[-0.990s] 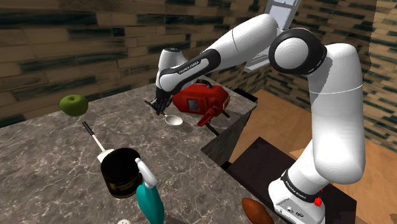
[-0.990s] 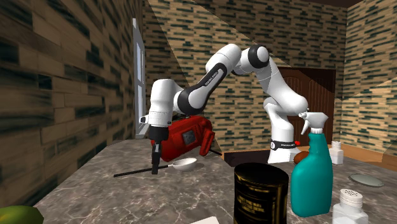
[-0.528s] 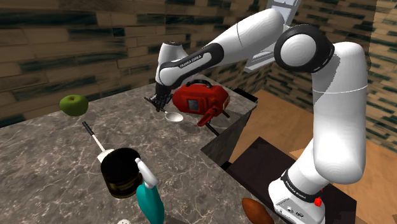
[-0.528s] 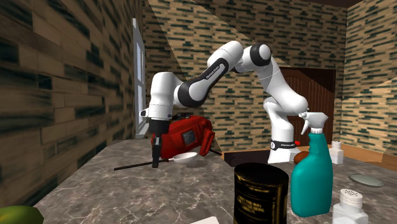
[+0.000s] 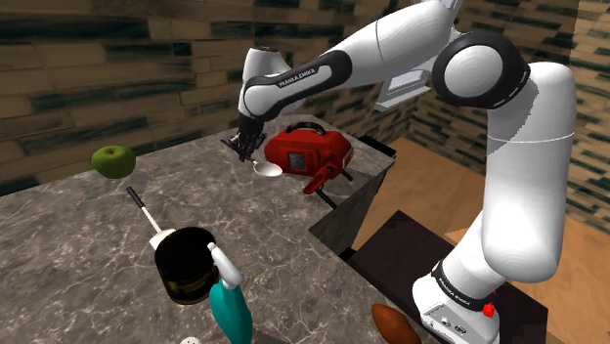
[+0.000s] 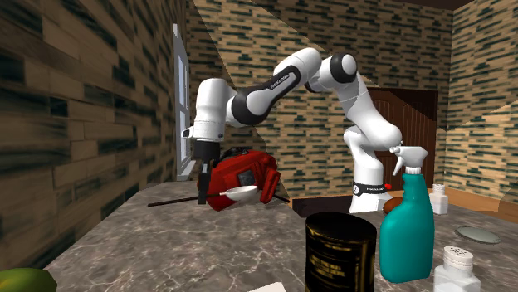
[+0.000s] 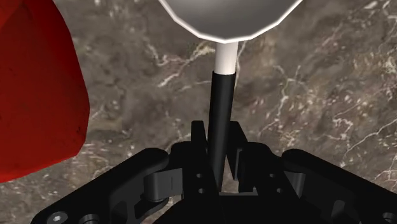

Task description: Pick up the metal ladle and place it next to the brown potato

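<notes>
My tool [image 7: 218, 139] is clamped on the black handle of the ladle [image 7: 228, 16], holding its pale bowl just above the marbled surface [image 5: 78, 244], beside the red appliance [image 5: 308, 156] and well apart from the brown potato [image 5: 394, 322] near my stand [image 5: 455, 308].

A home kitchen, by its marble counter [image 5: 78, 244], brick walls [image 6: 249, 50], apple [image 5: 112, 160] and spray bottle [image 6: 407, 224].

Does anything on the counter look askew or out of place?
The red appliance beside the held ladle looks tilted at the corner of the counter, as if tipped over. Nothing looks spilled.
</notes>
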Controlling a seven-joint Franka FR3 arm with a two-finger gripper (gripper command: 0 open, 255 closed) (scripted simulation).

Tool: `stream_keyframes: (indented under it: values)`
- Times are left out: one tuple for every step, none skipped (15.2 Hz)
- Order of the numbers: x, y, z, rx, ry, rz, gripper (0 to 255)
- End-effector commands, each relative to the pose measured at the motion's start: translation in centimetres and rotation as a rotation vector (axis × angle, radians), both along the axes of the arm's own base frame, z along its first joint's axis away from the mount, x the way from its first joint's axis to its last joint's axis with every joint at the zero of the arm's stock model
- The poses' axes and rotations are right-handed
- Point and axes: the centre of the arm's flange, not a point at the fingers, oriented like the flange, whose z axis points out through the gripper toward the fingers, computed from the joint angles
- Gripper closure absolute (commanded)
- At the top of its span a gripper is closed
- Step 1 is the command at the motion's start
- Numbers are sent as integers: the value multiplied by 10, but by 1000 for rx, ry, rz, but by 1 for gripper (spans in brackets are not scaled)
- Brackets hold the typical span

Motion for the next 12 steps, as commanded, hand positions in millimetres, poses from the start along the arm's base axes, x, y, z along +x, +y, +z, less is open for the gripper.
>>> stream_keyframes:
  values:
    - [-1,0,11,0,0,0,255]
    - [-1,0,16,0,0,0,255]
    - [-1,0,21,0,0,0,255]
    - [-1,0,27,0,0,0,255]
    - [-1,0,32,0,0,0,255]
    - [-1,0,37,0,0,0,255]
    - [-1,0,42,0,0,0,255]
    - [-1,0,48,0,0,0,255]
    - [-1,0,53,0,0,0,255]
    - [-1,0,58,0,0,0,255]
    - [-1,0,63,0,0,0,255]
    - [-1,0,66,0,0,0,255]
